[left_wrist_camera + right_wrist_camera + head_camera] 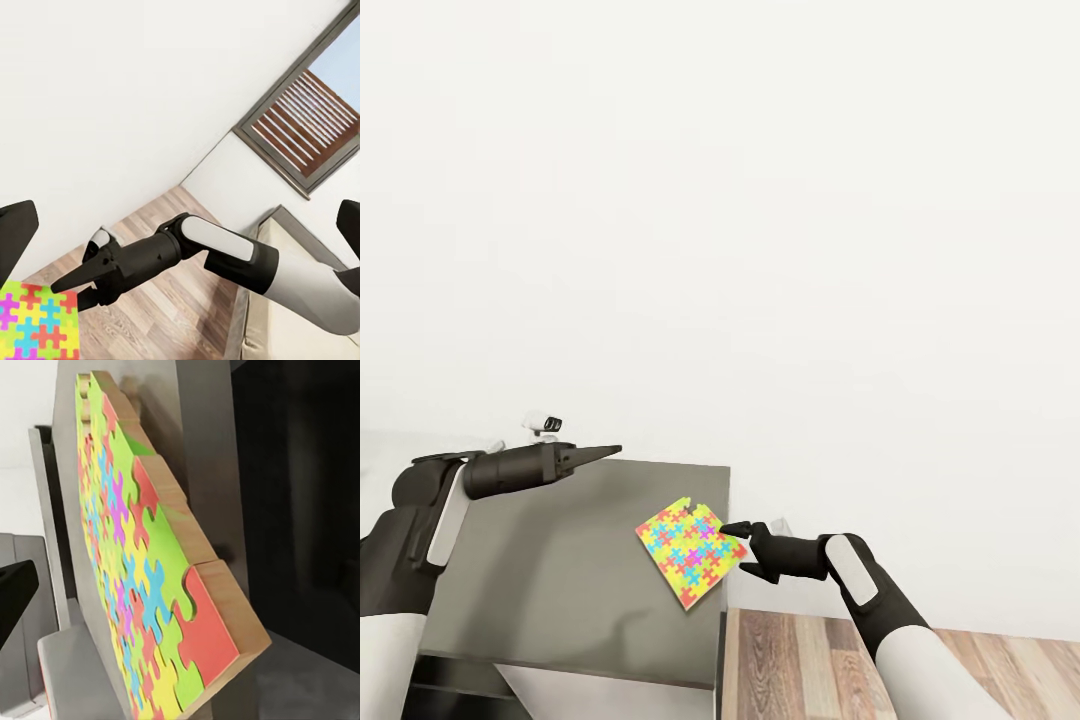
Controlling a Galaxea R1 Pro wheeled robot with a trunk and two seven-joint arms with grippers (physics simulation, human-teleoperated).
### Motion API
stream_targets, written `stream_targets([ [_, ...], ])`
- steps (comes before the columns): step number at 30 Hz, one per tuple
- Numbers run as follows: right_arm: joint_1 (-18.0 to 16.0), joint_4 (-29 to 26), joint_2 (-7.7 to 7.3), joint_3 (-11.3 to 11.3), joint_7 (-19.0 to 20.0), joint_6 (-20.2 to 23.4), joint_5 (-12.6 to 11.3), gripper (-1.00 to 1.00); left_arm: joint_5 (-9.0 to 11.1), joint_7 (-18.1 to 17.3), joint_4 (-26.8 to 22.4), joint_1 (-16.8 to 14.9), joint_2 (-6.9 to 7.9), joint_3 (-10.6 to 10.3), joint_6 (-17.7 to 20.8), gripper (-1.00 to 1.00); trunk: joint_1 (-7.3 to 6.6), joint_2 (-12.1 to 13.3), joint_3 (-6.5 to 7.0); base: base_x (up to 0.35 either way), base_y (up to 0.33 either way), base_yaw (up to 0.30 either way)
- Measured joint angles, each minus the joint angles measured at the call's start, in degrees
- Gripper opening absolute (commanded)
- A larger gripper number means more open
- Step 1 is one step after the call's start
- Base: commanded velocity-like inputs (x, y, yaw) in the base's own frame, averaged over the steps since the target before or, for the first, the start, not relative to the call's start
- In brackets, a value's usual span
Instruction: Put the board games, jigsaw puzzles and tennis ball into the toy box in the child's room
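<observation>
One jigsaw puzzle (690, 550), a thin multicoloured square, stands tilted over the right edge of the table's dark-grey wing (560, 570). My right gripper (740, 550) is at the puzzle's right corner, its fingers spread to either side of that edge, open. Close up, the right wrist view has the puzzle (135, 585) nearly edge-on with its wooden rim showing, and one dark finger (15, 592) well apart from it. My left gripper (610, 452) hovers above the wing's far left, open and empty. From the left wrist, the puzzle's corner (34, 326) meets the right gripper (71, 294).
A bare white wall rises behind the desk. Wood-plank floor (810, 660) lies to the right of the wing's edge. A window with a brown slatted blind (307, 120) appears in the left wrist view, beyond the right arm.
</observation>
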Motion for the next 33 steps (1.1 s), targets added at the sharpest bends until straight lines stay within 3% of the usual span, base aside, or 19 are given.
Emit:
stream_targets([
  [4,0.00,0.00,-0.05,0.02,0.00,0.04,0.00,1.00,0.07,0.00,0.00,0.00,0.04,0.05,0.00,1.00,0.00,0.00,0.00,0.000,0.003,0.000],
  [8,0.00,0.00,-0.05,0.03,0.02,0.07,0.00,1.00,1.34,0.00,0.00,0.00,0.13,0.00,0.00,1.00,0.00,0.00,0.00,0.000,0.000,0.000],
  [9,0.00,0.00,-0.03,0.03,0.02,0.11,0.00,-1.00,1.93,0.00,0.00,0.00,0.14,-0.02,0.00,1.00,0.00,0.00,0.00,0.000,0.000,0.000],
  [13,0.00,-0.02,0.00,0.02,0.09,0.22,-0.54,-1.00,3.53,0.00,0.00,0.00,0.17,-0.06,0.00,1.00,0.00,0.00,0.00,0.000,0.000,0.000],
  [20,-0.01,-0.03,0.00,0.02,0.10,0.31,-0.49,-1.00,3.91,0.00,0.00,0.00,0.19,-0.07,0.00,1.00,0.00,0.00,0.00,0.000,0.000,0.000],
  [33,0.00,-0.09,0.00,0.03,0.10,0.38,-0.28,-1.00,3.84,0.00,0.00,0.00,0.21,-0.35,0.00,1.00,-2.85,5.20,2.33,0.000,0.000,0.000],
])
